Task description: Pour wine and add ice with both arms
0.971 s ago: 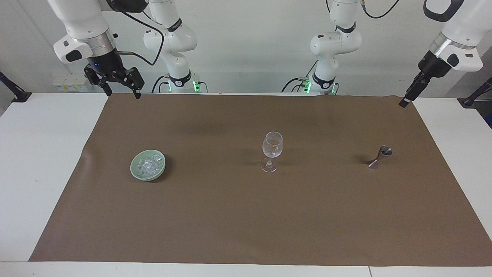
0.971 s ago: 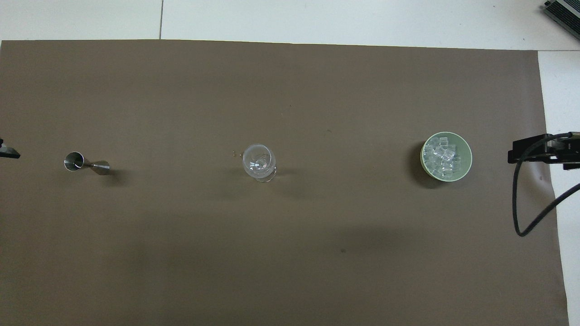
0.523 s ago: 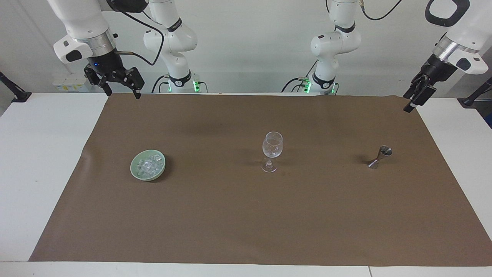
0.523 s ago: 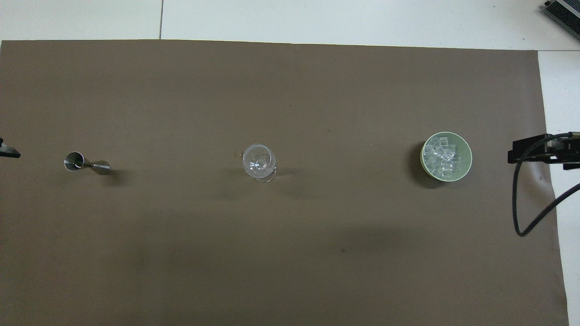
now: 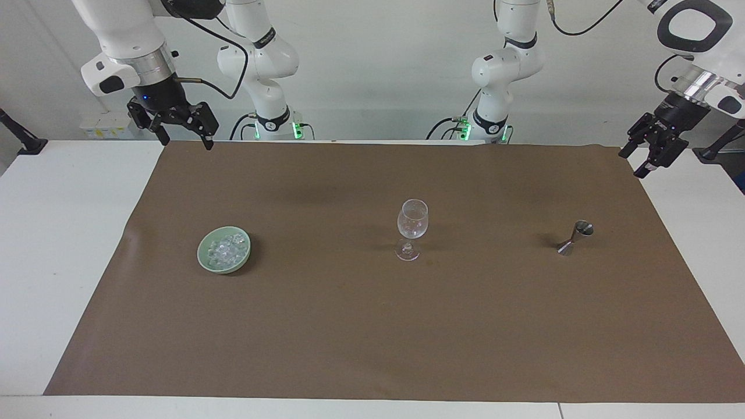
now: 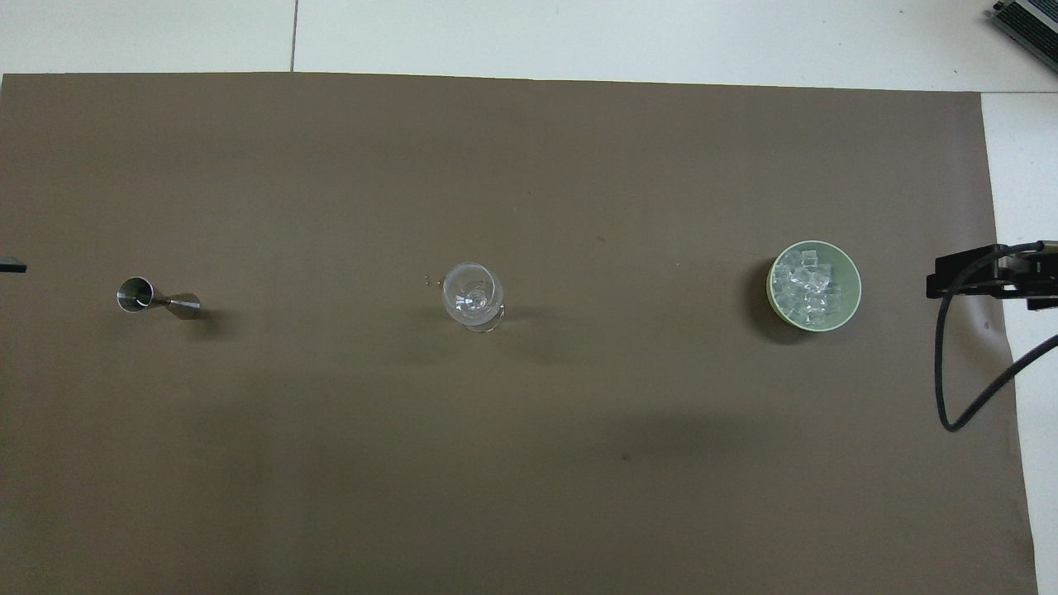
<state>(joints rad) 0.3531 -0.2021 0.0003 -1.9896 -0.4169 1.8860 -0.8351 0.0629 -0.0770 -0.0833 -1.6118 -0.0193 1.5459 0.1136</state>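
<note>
The ice (image 5: pixel 226 250) (image 6: pixel 806 285) is a heap of small clear cubes in a pale green bowl (image 5: pixel 202 256) (image 6: pixel 855 291) toward the right arm's end. A clear stemmed glass (image 5: pixel 412 224) (image 6: pixel 473 293) stands upright mid-table and looks empty. A small steel jigger (image 5: pixel 575 237) (image 6: pixel 157 299) stands toward the left arm's end. The wine is out of view. My right gripper (image 5: pixel 186 141) (image 6: pixel 959 277) hangs open over the middle of the mat's right edge. At the mat's left edge my left gripper (image 5: pixel 631 164) (image 6: pixel 10 266) is open and holds nothing.
A brown mat (image 5: pixel 349 337) covers most of the white table (image 5: pixel 58 233). A black cable (image 6: pixel 950 388) loops down from the right wrist. Black stands sit at both ends of the table, near the robots.
My left gripper has swung outward toward its end of the table, dropped a little and turned. The right arm, the bowl, the glass and the jigger have not moved.
</note>
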